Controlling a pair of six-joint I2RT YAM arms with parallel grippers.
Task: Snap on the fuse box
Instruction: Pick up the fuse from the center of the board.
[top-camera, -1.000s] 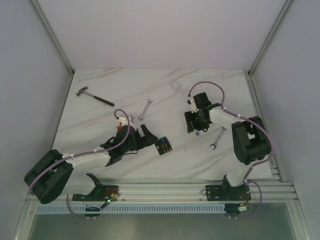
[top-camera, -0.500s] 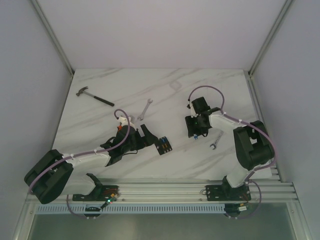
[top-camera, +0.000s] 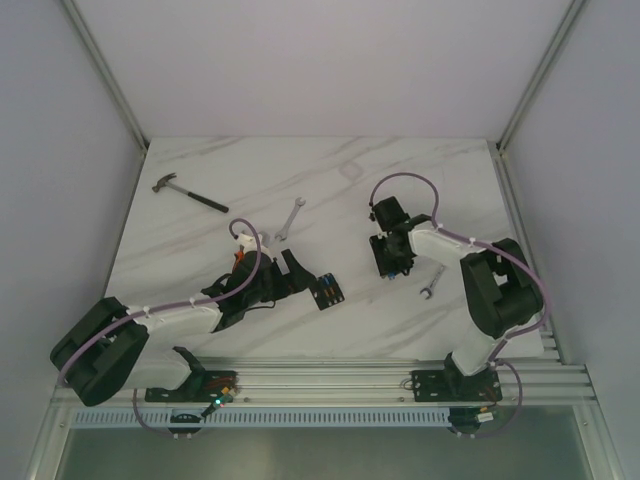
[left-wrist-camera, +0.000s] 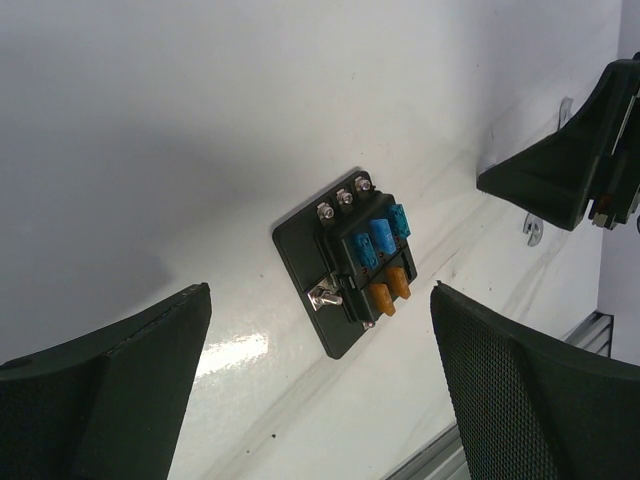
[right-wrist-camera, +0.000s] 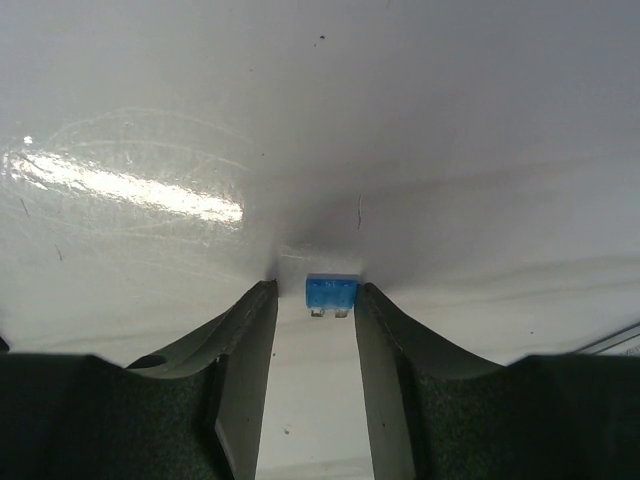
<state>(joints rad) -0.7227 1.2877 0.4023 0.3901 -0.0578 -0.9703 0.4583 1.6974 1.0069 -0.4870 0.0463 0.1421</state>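
Bracketing blue fuse (right-wrist-camera: 331, 291) with right gripper (right-wrist-camera: 315, 293), pinch impossible to tell; holding left gripper (left-wrist-camera: 320, 300) spread wide over fuse box (left-wrist-camera: 365, 255). Risking sideways flick from uneven squeeze.

Hammer (top-camera: 190, 194), middle wrench (top-camera: 291, 218) and right-side wrench (top-camera: 433, 281) lie apart on the marble table (top-camera: 330, 180).

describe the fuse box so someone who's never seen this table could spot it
On the white marble table, look toward the near edge, around the middle, right beside the open left hand. The fuse box is a small black block holding blue and orange fuses, unlike the plain metal wrench behind it.
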